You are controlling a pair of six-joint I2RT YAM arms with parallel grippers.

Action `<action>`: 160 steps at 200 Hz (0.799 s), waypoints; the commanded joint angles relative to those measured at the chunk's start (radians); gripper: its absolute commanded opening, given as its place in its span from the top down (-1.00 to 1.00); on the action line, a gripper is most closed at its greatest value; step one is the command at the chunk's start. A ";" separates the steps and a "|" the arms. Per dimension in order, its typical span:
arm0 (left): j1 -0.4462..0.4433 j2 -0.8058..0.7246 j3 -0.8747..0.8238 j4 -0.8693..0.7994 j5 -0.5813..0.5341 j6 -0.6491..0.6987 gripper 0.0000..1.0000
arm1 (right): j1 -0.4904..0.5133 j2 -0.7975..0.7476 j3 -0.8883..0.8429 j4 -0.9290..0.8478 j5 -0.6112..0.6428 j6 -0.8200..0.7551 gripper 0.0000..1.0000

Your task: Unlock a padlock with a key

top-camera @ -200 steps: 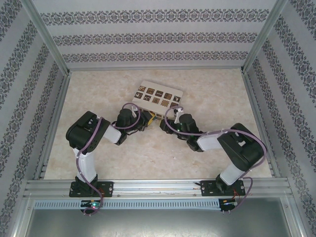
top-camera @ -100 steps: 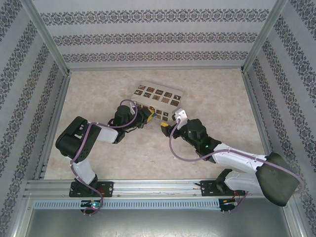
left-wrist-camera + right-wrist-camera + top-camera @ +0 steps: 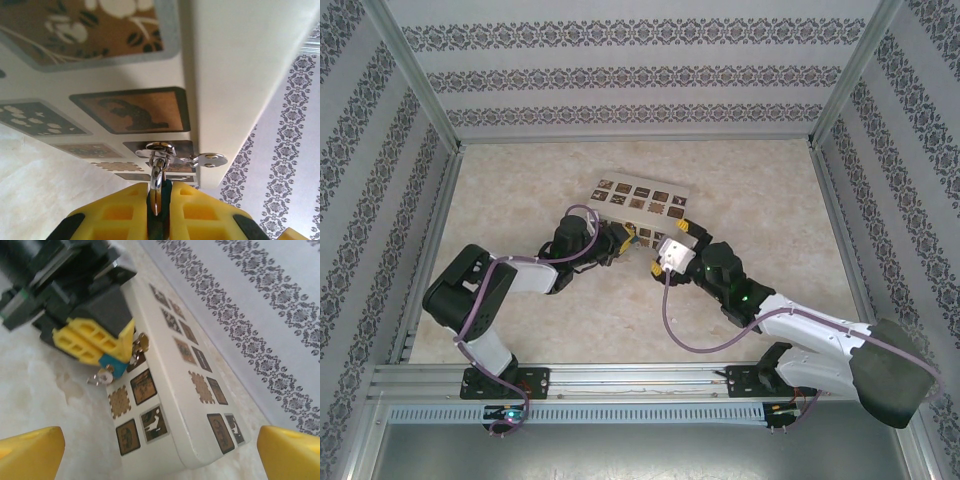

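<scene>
The right gripper (image 3: 160, 451) hangs over the marble worktop (image 3: 55, 400), its yellow fingers spread wide with nothing between them. Ahead of it, the left gripper (image 3: 119, 354) is clamped narrow on the teal padlock (image 3: 111, 364), from which a silver key (image 3: 103, 376) juts. The beige tiled box (image 3: 175, 405) lies just beside them, crowding the padlock. Patterned wall (image 3: 260, 300) stands beyond.

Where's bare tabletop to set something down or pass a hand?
Free: the table strip between the beige box and the back wall; the far-right corner beyond the right arm; the near middle between both arm bases. Crowded: the box's near edge, where the left gripper holds the padlock and the right gripper hangs with jaws open.
</scene>
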 commanded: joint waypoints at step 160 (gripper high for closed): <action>-0.020 -0.070 0.018 -0.078 0.070 -0.051 0.78 | -0.033 0.236 0.159 -0.079 -0.226 -0.263 0.03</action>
